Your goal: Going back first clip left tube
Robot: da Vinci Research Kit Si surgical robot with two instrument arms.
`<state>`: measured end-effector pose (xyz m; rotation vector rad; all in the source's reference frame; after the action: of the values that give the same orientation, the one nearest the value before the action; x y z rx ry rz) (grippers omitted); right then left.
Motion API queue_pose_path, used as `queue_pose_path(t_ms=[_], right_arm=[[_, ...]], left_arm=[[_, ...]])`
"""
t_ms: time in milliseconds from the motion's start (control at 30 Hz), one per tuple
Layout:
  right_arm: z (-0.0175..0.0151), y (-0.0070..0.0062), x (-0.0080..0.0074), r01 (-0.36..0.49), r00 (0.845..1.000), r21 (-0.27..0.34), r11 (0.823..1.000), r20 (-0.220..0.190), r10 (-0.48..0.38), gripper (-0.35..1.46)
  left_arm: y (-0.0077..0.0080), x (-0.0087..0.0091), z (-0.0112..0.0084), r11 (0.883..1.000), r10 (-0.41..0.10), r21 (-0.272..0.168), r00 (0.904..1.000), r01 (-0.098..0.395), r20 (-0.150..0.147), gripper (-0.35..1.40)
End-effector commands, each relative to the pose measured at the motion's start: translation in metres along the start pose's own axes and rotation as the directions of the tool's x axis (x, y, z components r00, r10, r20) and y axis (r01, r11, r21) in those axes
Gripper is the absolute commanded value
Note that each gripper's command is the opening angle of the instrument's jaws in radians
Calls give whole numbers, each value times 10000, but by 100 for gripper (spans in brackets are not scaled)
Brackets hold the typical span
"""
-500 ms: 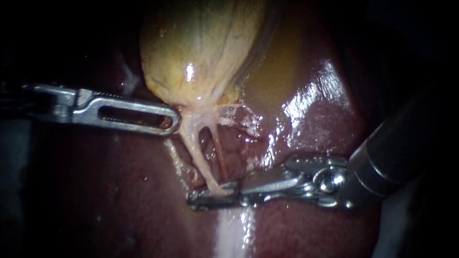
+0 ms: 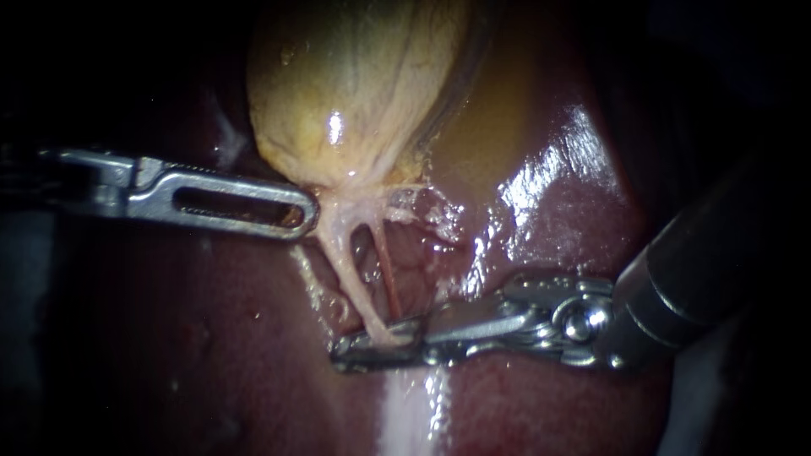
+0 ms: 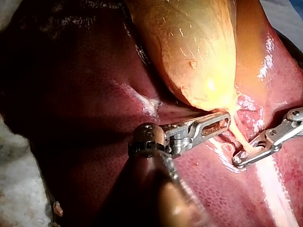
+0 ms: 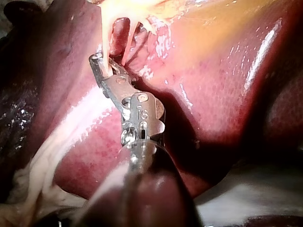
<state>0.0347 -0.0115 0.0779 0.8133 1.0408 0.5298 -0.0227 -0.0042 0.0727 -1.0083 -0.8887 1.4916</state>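
The jaws of the right instrument [image 2: 373, 341] are pinched on the left tube [image 2: 349, 268] low down, near the liver [image 2: 253, 355]; no clip shows there; the left instrument [image 2: 309, 214] has its jaws nipping the gallbladder [image 2: 355, 93] at its neck, the tube taut. Backing out askew could, I judge, tear that tube or snag the red tube [image 2: 390, 283] beside it.
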Motion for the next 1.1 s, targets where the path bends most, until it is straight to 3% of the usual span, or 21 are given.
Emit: queue_pose_path(t_ms=[33,133,300,467,833,1100], right_arm=[[1,0,0,229,9996,60,9997,-181,-228,17],[3,1,5,919,9953,53,9958,-326,-916,40],[2,2,11,1725,9832,-715,9824,-486,-1762,49],[-6,2,19,1997,9778,-785,9767,-480,-2038,49],[-32,-9,18,2110,9760,-520,9761,-442,-2134,50],[-83,-21,35,2966,9538,-350,9544,-403,-2978,50]], left_arm=[[0,0,0,10000,0,-1,10000,0,0,-35],[0,0,-1,10000,1,-3,10000,-1,2,-35],[0,0,-1,10000,1,-2,10000,-1,2,-35],[0,0,-1,10000,1,-2,10000,-1,2,-35],[0,-1,-2,10000,2,-6,10000,-2,7,-35],[0,-1,-3,10000,3,-9,10000,-3,9,-35]])
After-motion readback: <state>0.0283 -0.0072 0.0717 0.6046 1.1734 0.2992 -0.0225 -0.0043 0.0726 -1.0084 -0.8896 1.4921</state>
